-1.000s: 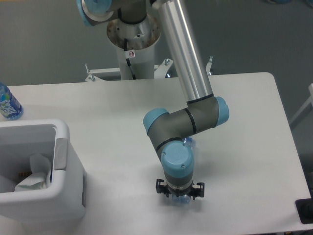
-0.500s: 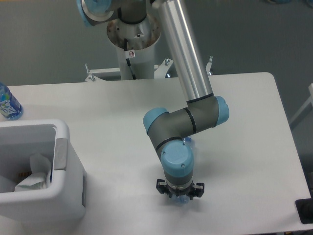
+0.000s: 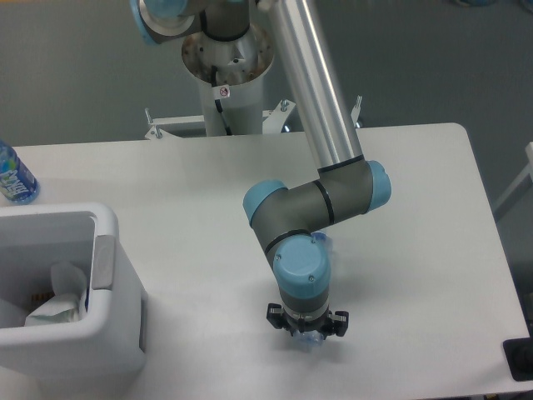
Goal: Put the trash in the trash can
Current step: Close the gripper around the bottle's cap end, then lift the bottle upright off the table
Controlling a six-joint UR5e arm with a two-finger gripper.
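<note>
Nearest the camera, at the front of the white surface [image 3: 416, 250], the robot's tool [image 3: 306, 331] points straight down, its black finger mounts showing on either side of the blue wrist cap. Compared with a second ago it sits at the same height and the mounts have drawn in a touch. Under it lies the clear plastic bottle [image 3: 310, 340], mostly hidden by the wrist: only a pale bluish glint shows between the fingers, and another sliver [image 3: 323, 241] shows behind the wrist, so the bottle seems to lie front to back under the arm. Whether the fingers have clamped on the bottle or merely straddle it cannot be told from this angle

At the left front corner stands the white trash can [image 3: 108, 333], well apart from the tool. Inside it rests the crumpled paper napkin [image 3: 58, 304] — so one of the two pieces looks already dealt with, and the bottle is what remains

The small narrowing suggests the arm is settling into a grasp – lifting and carrying leftward to the can would follow

Farther back, at the left edge, stands a bottle with a bright blue label [image 3: 12, 175], and beyond the surface rises the robot's base column [image 3: 229, 83]
</note>
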